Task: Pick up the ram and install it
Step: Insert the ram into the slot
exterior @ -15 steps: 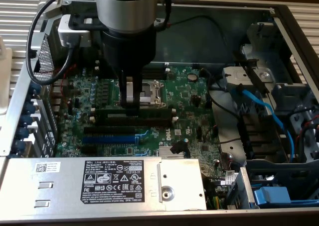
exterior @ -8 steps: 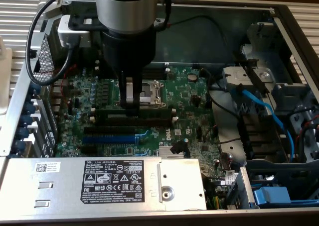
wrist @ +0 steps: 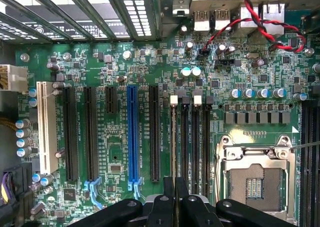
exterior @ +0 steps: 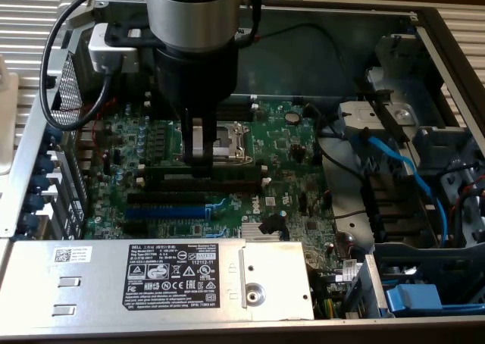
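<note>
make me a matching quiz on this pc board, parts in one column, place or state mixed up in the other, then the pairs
1. thin dark-green ram stick
2. long blue plastic slot
3. square silver metal cpu socket
4. twisted red and black wires

a. by the metal rear ports
b. bare, contacts showing
c. pinched in the black gripper
d. between long black slots

Pairs: 1-c, 2-d, 3-b, 4-a

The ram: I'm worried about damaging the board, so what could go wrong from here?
The ram, gripped edge-on by the end effector, could go in skewed and jam under pressure. The white end clip might block seating if it isn't open. A slip could strike the CPU socket close by.
</note>
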Robot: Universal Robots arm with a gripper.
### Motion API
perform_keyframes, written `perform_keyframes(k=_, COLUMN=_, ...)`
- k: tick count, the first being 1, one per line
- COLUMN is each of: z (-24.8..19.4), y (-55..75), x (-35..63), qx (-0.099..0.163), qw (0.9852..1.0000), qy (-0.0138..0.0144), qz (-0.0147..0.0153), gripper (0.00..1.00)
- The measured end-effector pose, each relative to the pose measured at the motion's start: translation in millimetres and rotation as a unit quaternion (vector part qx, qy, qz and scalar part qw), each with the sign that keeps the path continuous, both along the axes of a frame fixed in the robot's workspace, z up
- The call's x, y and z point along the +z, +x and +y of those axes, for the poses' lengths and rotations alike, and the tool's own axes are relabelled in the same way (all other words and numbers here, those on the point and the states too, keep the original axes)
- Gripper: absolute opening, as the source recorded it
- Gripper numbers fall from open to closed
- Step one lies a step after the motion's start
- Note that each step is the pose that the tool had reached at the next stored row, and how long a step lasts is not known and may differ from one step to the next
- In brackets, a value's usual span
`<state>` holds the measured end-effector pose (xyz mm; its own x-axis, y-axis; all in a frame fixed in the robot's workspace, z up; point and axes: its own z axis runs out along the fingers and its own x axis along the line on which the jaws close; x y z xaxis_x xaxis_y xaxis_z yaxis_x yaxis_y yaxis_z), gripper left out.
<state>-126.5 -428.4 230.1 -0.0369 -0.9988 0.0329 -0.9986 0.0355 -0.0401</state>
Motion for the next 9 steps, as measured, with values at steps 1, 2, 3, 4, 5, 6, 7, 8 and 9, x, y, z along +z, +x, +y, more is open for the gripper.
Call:
perform_keyframes(k=1, z=0.0, y=0.0, x=-0.1, qx=0.0, qw=1.0, qy=0.0, qz=0.0, gripper=0.13)
perform_keyframes(k=2, z=0.0, y=0.0, x=-0.2, qx=0.0, qw=1.0, qy=0.0, qz=0.0, gripper=0.13)
perform_keyframes(k=3, z=0.0, y=0.0, x=-0.3, qx=0.0, qw=1.0, qy=0.0, qz=0.0, gripper=0.13)
perform_keyframes(k=4, z=0.0, y=0.0, x=-0.5, qx=0.0, qw=1.0, qy=0.0, qz=0.0, gripper=0.13)
perform_keyframes(k=5, z=0.0, y=0.0, x=-0.7, qx=0.0, qw=1.0, qy=0.0, qz=0.0, gripper=0.13)
perform_keyframes(k=6, z=0.0, y=0.0, x=-0.9, qx=0.0, qw=1.0, qy=0.0, qz=0.0, gripper=0.13)
perform_keyframes(k=7, z=0.0, y=0.0, x=-1.1, qx=0.0, qw=1.0, qy=0.0, qz=0.0, gripper=0.13)
perform_keyframes(k=8, z=0.0, y=0.0, x=-1.5, qx=0.0, qw=1.0, qy=0.0001, qz=-0.0001, gripper=0.13)
perform_keyframes(k=9, z=0.0, y=0.0, x=-1.8, qx=0.0, qw=1.0, qy=0.0001, qz=0.0, gripper=0.13)
